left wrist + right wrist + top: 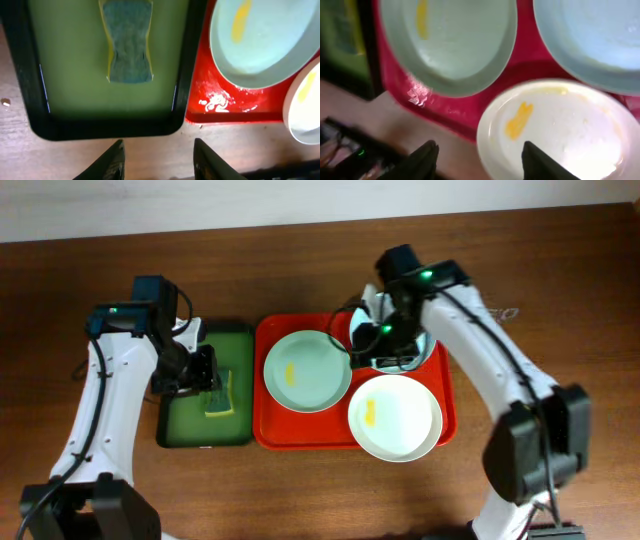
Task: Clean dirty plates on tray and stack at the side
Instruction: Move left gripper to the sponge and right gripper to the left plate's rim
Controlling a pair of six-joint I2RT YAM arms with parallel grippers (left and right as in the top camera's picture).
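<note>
Three round, glossy, shallow dirty plates lie in the large red rectangular plastic tray (300, 430). A mint plate (307, 370) sits on the left, a white plate (395, 417) near and to the right, and a pale blue plate (600, 40) at the far right, partly hidden under the right arm. The mint and white plates each show a yellow smear.

The right gripper (480, 147) hangs over the red tray, jaws apart with nothing between them. The left gripper (159, 150) hangs at the near edge of the small dark green tray (75, 100), where a yellow-edged grey-blue sponge (129, 42) lies. Its jaws also stand apart and empty.

The plates look stiff, light and slick, and may chip if dropped. The shallow bowl offers no purchase, so the raised rim is the place to pinch, with one finger inside and one outside. The plates crowd close together, so a rim side facing away from the neighbours seems safest. The sponge looks soft and should pinch best across its narrow waist.
</note>
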